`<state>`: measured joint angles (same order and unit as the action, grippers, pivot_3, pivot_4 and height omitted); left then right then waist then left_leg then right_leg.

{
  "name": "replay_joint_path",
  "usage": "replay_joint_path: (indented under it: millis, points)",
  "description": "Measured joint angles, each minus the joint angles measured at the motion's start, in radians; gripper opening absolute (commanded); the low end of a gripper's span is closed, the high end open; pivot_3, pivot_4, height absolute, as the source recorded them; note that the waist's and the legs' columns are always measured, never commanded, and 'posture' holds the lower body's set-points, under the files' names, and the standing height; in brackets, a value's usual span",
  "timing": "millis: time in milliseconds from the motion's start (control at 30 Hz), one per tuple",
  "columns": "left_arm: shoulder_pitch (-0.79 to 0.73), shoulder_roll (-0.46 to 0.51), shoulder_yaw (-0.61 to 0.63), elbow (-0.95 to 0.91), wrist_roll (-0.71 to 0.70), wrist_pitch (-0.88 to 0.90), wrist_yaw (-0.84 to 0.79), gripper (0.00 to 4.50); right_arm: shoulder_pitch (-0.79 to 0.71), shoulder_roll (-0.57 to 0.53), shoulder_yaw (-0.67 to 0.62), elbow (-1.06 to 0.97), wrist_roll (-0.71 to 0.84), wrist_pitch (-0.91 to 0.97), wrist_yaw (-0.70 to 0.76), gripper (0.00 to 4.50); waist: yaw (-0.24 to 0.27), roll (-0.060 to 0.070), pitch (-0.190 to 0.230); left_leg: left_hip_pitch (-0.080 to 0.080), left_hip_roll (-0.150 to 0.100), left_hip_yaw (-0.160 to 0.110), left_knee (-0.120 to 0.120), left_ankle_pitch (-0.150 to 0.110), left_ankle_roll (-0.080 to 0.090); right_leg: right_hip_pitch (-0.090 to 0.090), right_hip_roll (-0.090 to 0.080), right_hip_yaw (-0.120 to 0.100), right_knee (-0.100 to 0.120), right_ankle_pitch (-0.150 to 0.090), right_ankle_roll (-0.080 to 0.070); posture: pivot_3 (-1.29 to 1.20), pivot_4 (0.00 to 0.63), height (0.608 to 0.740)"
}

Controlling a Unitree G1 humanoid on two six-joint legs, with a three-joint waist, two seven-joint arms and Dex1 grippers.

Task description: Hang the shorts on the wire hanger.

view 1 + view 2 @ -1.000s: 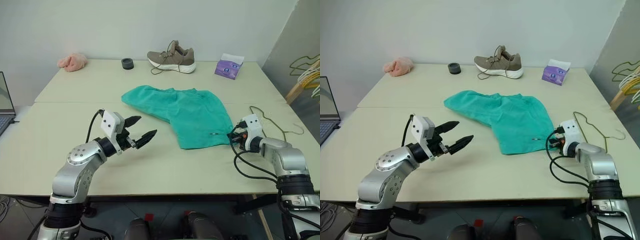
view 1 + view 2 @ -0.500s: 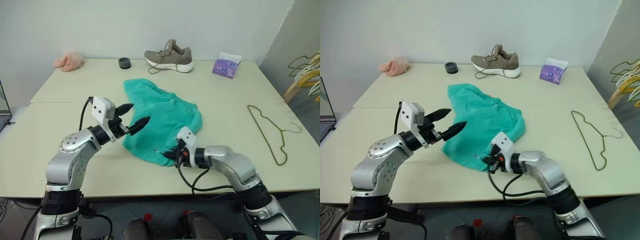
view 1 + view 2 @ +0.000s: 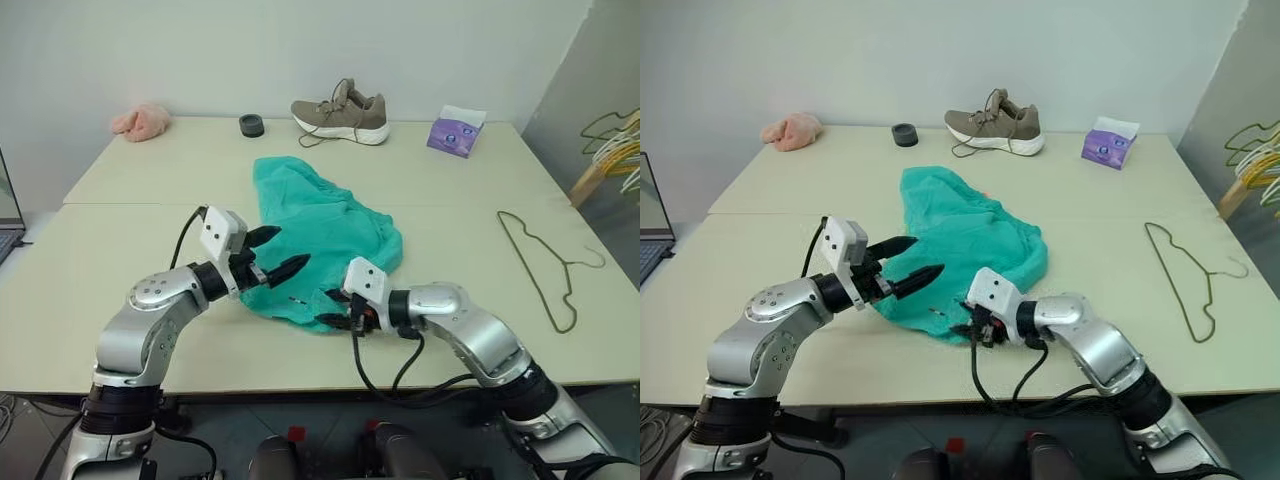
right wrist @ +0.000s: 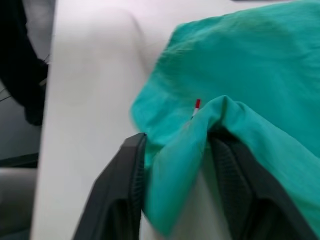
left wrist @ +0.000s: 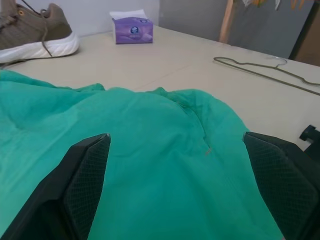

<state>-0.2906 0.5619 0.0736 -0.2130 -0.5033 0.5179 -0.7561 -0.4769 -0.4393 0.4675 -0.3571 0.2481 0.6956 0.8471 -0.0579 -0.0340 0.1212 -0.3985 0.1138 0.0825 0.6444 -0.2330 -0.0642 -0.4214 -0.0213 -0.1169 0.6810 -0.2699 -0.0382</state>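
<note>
One fold of the shorts (image 3: 325, 235), bunched mid-desk (image 3: 150, 170) and well apart from the hanger (image 3: 540, 262) to the right, sits between the right tool's (image 4: 175, 165) part-spread fingers. The left tool (image 3: 275, 268) hovers wide at the near-left edge. It should, I judge, pinch the waistband so both tools can spread the cloth.

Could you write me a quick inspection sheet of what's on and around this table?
Surface: pale table, two tops butted together.
Job's things: teal shorts bunched mid-table; olive wire hanger lying flat to the right, apart from the shorts.
Clutter: shoe, purple tissue pack, dark ring, pink cloth lump along the far edge.
Hands: left hand open over the shorts' near edge; right hand with a fold of the shorts between its fingers.
Cables: black cables looping from the right wrist.
Surroundings: laptop edge at left; more hangers at right.
</note>
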Motion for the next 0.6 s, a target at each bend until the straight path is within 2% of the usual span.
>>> replay_joint_path:
  millis: [133, 167, 233, 467, 600]
  points:
    - [0.002, 0.001, -0.023, -0.014, 0.001, 0.004, -0.005, 4.5, 0.014, -0.006, -0.059, -0.079, 0.106, 0.026, 0.052, 4.32, -0.002, 0.0, 0.0, 0.001, 0.0, 0.0, 0.0, 0.0, 0.0, 0.0, 0.0, 0.0, 0.0, 0.0, 0.0, -0.11, 0.085, 0.74]
    - [0.005, 0.001, -0.034, -0.017, 0.001, 0.007, -0.014, 4.5, 0.019, -0.008, -0.074, -0.089, 0.128, 0.029, 0.056, 4.47, -0.001, 0.0, 0.0, 0.001, 0.0, 0.0, 0.0, 0.0, 0.0, 0.001, 0.0, 0.0, 0.0, 0.0, 0.0, -0.11, 0.085, 0.74]
    - [0.013, 0.004, -0.057, -0.029, 0.0, 0.028, -0.024, 4.5, 0.033, -0.032, -0.094, -0.106, 0.141, 0.027, 0.07, 4.47, 0.0, 0.0, 0.0, 0.001, 0.0, 0.0, 0.001, 0.0, 0.0, 0.001, 0.0, 0.0, 0.0, 0.0, 0.0, -0.11, 0.089, 0.74]
    - [0.123, 0.12, -0.201, -0.131, -0.001, 0.179, -0.101, 4.5, 0.117, -0.284, -0.186, -0.148, 0.123, -0.07, 0.154, 4.47, 0.002, 0.0, 0.001, 0.001, -0.001, 0.0, 0.0, -0.001, -0.001, 0.0, -0.001, 0.001, 0.0, 0.0, 0.0, -0.12, 0.097, 0.74]
    - [0.13, 0.157, -0.228, -0.143, 0.029, 0.201, -0.105, 4.5, 0.135, -0.333, -0.228, -0.135, 0.101, -0.131, 0.158, 4.47, 0.001, 0.0, 0.001, 0.002, -0.001, -0.001, 0.0, -0.001, -0.001, 0.0, 0.0, 0.001, 0.0, 0.0, -0.001, -0.13, 0.097, 0.74]
